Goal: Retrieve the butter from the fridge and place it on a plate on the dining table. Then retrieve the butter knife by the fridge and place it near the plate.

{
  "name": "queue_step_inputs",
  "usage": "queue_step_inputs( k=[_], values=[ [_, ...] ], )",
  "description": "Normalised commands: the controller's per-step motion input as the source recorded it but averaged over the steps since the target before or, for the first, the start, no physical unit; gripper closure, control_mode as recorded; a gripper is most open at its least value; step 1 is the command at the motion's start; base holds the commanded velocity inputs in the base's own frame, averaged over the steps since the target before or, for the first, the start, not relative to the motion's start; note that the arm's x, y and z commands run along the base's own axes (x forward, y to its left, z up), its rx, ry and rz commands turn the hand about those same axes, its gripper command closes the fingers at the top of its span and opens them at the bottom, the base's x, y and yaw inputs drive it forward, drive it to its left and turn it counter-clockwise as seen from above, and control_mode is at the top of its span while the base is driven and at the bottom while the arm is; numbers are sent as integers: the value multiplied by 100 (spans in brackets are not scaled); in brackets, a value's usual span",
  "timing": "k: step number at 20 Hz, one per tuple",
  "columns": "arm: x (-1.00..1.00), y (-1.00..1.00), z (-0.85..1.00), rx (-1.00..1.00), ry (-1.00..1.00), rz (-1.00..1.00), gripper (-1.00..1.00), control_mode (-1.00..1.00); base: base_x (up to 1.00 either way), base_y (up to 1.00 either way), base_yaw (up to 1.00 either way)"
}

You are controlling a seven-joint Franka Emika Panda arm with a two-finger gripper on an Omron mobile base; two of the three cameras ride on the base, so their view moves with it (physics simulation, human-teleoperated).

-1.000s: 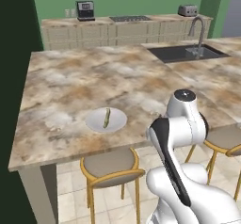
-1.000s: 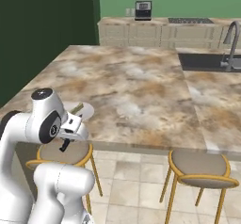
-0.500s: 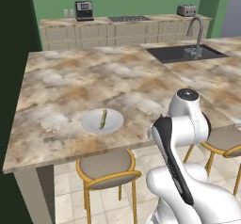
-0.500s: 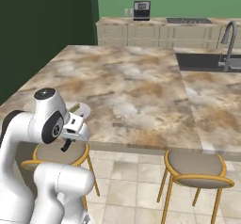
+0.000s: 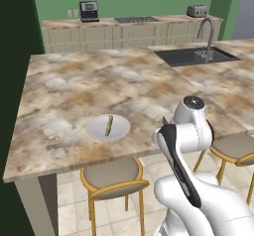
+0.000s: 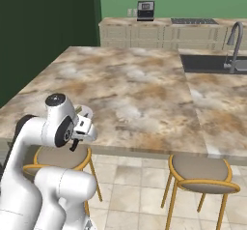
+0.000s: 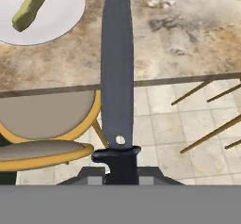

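Observation:
The butter (image 5: 109, 125) lies as a short olive-yellow stick on the white plate (image 5: 119, 129), near the front edge of the marbled dining table (image 5: 99, 81). In the hand view the plate (image 7: 61, 11) with the butter (image 7: 32, 6) sits at the top left. My gripper (image 7: 116, 171) is shut on the black handle of the butter knife (image 7: 116, 68). Its dark blade points out over the table edge, to the right of the plate. From the right base view, the gripper (image 6: 77, 138) hangs just in front of the table edge, above a stool.
Gold-legged stools (image 5: 111, 175) (image 5: 238, 148) stand under the table's front edge. A sink (image 5: 193, 56) with a faucet (image 5: 206, 31) is set in the table's far right. A back counter carries a coffee machine (image 5: 89, 11) and a toaster (image 5: 197, 10).
The whole picture has shifted slightly, so the base has moved a little along the table. The knife stays in my grip and the butter stays on the plate.

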Motion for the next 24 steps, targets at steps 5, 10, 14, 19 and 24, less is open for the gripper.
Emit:
queue_step_inputs(
  k=[5, 10, 14, 19, 24],
  values=[
    [100, 0, -10, 1, 0, 3, 100, -100, 0, 0, 0],
    [100, 0, 0, 0, 15, 0, 100, -100, 0, 0, 0],
    [100, 0, 0, 0, 21, 0, 100, -100, 0, 0, 0],
    [99, 0, 0, 0, 4, 0, 100, -100, 0, 0, 0],
    [57, 0, -28, 0, -4, 0, 100, -100, 0, 0, 0]
  ],
)
